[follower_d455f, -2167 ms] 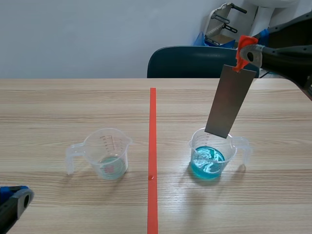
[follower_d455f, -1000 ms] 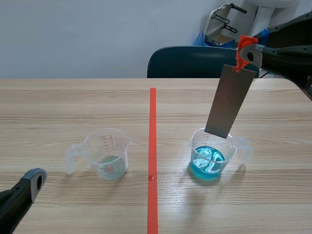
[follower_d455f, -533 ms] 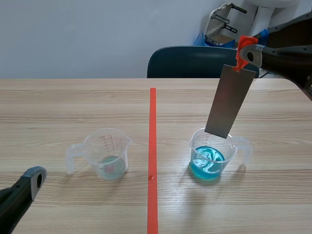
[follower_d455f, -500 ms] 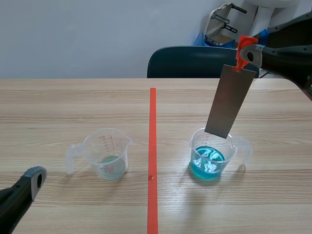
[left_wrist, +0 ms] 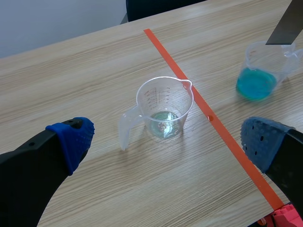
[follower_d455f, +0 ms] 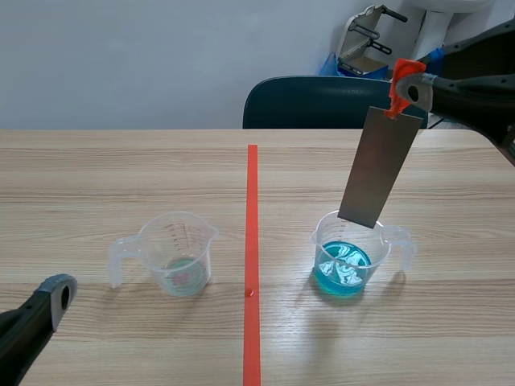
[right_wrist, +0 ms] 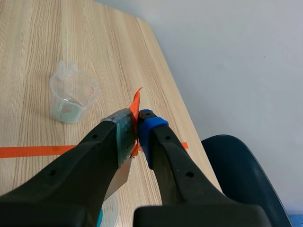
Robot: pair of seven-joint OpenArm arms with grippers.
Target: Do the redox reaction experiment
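Observation:
A clear measuring cup (follower_d455f: 179, 253) holding a little pale liquid stands left of the red tape line. My left gripper (left_wrist: 166, 133) is open, its blue pads wide on either side of this cup (left_wrist: 164, 109) and short of it. In the scene view only one of its fingers (follower_d455f: 47, 305) shows, low at the left. A second clear cup (follower_d455f: 348, 256) right of the line holds blue liquid (left_wrist: 255, 84). My right gripper (right_wrist: 137, 124) is shut on an orange clip (follower_d455f: 405, 80). A grey metal strip (follower_d455f: 380, 167) hangs from the clip, its lower end at that cup's mouth, above the liquid.
The red tape line (follower_d455f: 252, 257) runs down the middle of the wooden table (follower_d455f: 121, 169). A dark blue chair (follower_d455f: 314, 102) stands behind the far edge, with clutter beyond it. The table's far edge lies near the raised right arm.
The left gripper's finger has come up from the bottom left corner toward the left cup, then held still. The right arm and the hanging strip have not moved.

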